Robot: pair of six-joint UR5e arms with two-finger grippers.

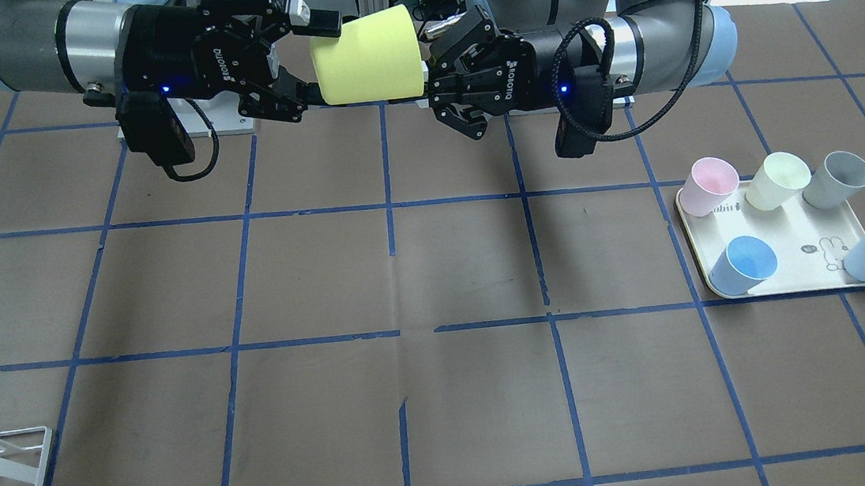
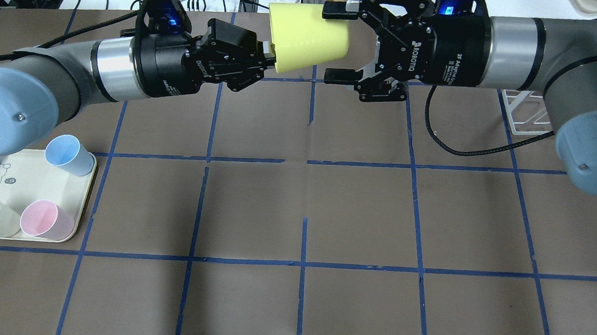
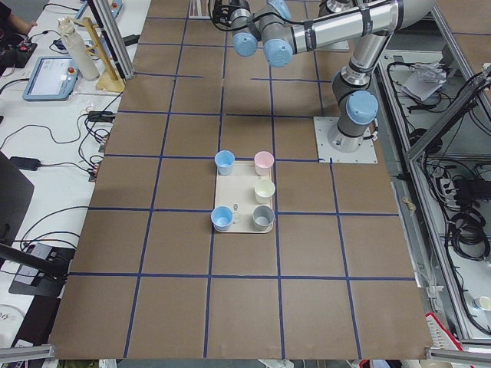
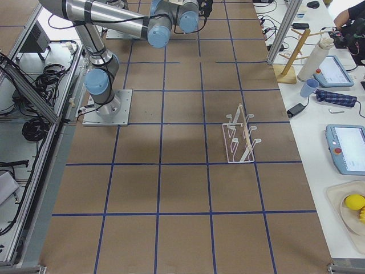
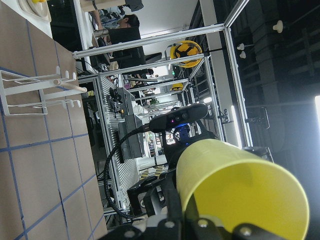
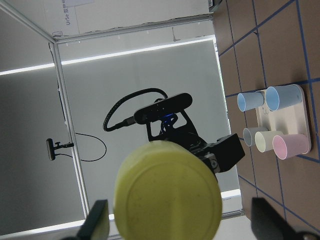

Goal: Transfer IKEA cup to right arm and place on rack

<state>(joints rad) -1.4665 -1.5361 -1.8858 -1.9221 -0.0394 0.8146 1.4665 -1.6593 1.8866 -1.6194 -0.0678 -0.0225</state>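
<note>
Left pincer (image 2: pixel 269 56) pinches the cup (image 2: pixel 308 38) by its rim, right pincer (image 2: pixel 336 43) spread round its base — likely light, slick, thin-walled — best taken mid-wall.

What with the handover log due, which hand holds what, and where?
Left hand pinches the IKEA cup by its open rim; right hand straddles its base, open.

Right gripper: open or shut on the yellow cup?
Open. Right gripper fingers flank the IKEA cup, one visibly apart from it in the right wrist view; left gripper holds its rim.
</note>
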